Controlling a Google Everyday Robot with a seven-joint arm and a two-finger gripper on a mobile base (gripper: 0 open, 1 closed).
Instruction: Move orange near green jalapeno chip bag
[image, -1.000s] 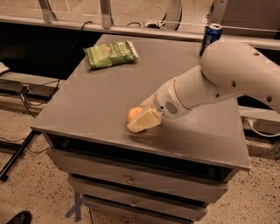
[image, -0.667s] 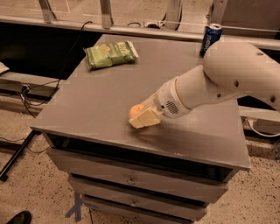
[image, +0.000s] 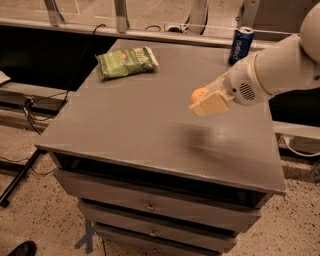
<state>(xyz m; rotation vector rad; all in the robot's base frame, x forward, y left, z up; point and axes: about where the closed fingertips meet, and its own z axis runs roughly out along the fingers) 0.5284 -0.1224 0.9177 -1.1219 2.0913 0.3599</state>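
Note:
The orange (image: 199, 93) is a small round fruit held between the cream-coloured fingers of my gripper (image: 205, 101). It hangs above the grey table top (image: 130, 125), right of centre, and casts a shadow below. The white arm reaches in from the right. The green jalapeno chip bag (image: 125, 62) lies flat at the far left of the table, well apart from the orange.
A blue soda can (image: 241, 45) stands upright at the far right corner of the table. The table is a cabinet with drawers (image: 150, 205) in front. Cables and a dark rail lie on the floor at left.
My gripper has lifted the orange off the table top and carried it up and away from the front edge. The chip bag and the can have not moved.

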